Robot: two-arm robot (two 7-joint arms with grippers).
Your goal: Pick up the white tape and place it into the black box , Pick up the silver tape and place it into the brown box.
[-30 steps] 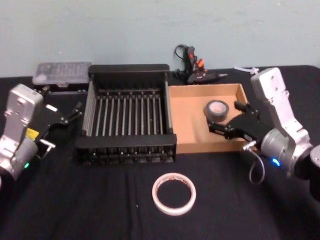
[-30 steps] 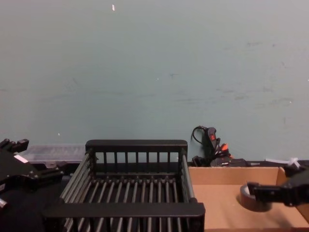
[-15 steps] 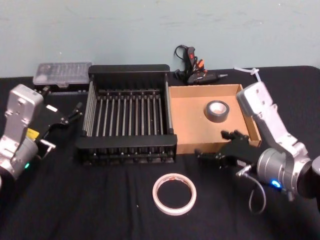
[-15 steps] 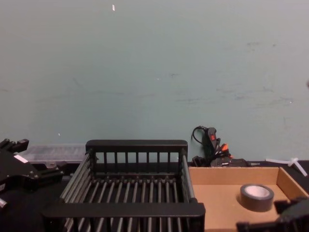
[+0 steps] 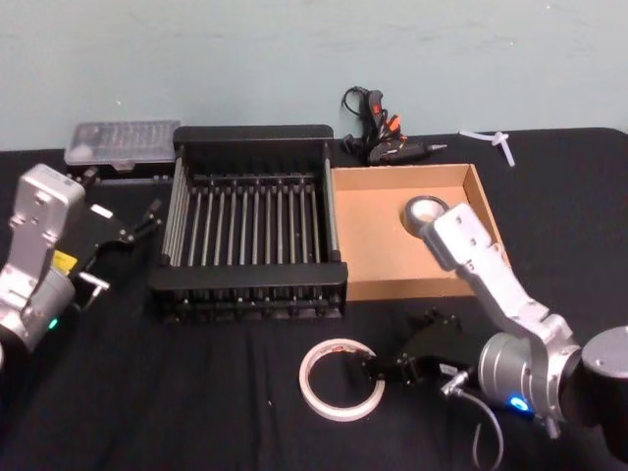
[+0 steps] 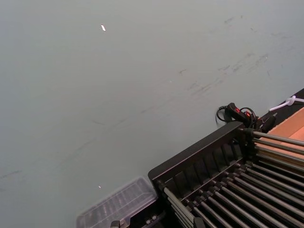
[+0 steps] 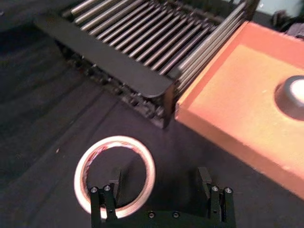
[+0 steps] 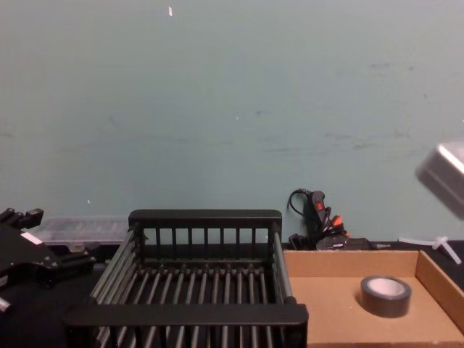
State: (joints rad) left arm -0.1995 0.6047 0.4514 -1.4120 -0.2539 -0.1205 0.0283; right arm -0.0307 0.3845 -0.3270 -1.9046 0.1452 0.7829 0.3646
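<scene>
The white tape lies flat on the black table, in front of the two boxes. My right gripper is low at the roll's right side and open. In the right wrist view one fingertip is over the hole of the white tape and the other is outside the ring. The silver tape rests inside the brown box, also seen from the chest as the silver tape. The black box stands left of the brown one. My left gripper is parked open to the left of the black box.
A black and orange glue gun lies behind the boxes. A clear plastic case sits at the back left and a white plastic piece at the back right. Bare black cloth spreads around the white roll.
My right gripper has left the brown box, where the silver tape stays, and come forward and down to the white tape. The left arm has not moved.
</scene>
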